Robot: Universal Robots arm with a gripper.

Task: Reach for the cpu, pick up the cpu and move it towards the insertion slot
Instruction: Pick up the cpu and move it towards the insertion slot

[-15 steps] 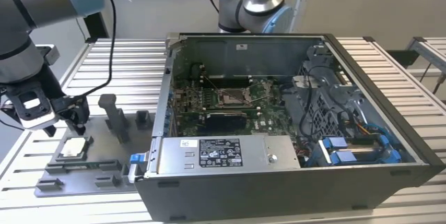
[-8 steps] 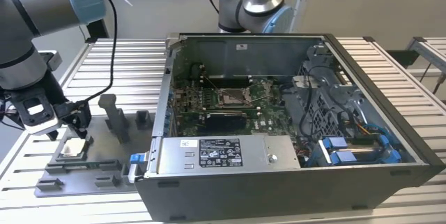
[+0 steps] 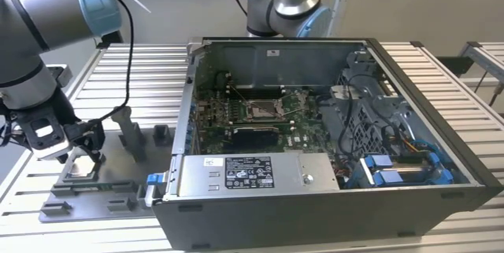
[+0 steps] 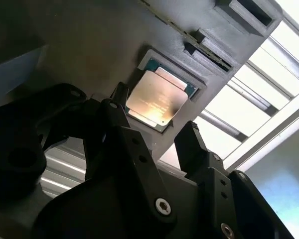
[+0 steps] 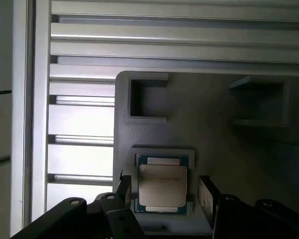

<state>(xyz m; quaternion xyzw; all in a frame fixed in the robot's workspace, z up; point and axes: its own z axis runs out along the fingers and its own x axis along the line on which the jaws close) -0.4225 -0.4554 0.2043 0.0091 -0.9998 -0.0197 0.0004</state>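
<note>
The cpu (image 5: 162,185) lies flat in a square recess of the grey tray (image 5: 214,139), its pale silver top up; the second wrist view shows the cpu (image 4: 157,99) in the same recess. My gripper (image 5: 164,191) hangs just above it, open, with one dark finger (image 5: 123,188) on each side of the chip and apart from it. In the exterior view the gripper (image 3: 75,150) is low over the tray (image 3: 118,164) at the exterior view's left. The insertion slot (image 3: 264,108), a silver-framed socket, sits on the green board inside the open computer case.
The open computer case (image 3: 331,206) stands at the exterior view's right of the tray, with a power supply (image 3: 248,173) along its front. Upright grey posts (image 3: 130,132) rise from the tray near the gripper. A second arm (image 3: 284,5) stands behind the case. The table is slatted metal.
</note>
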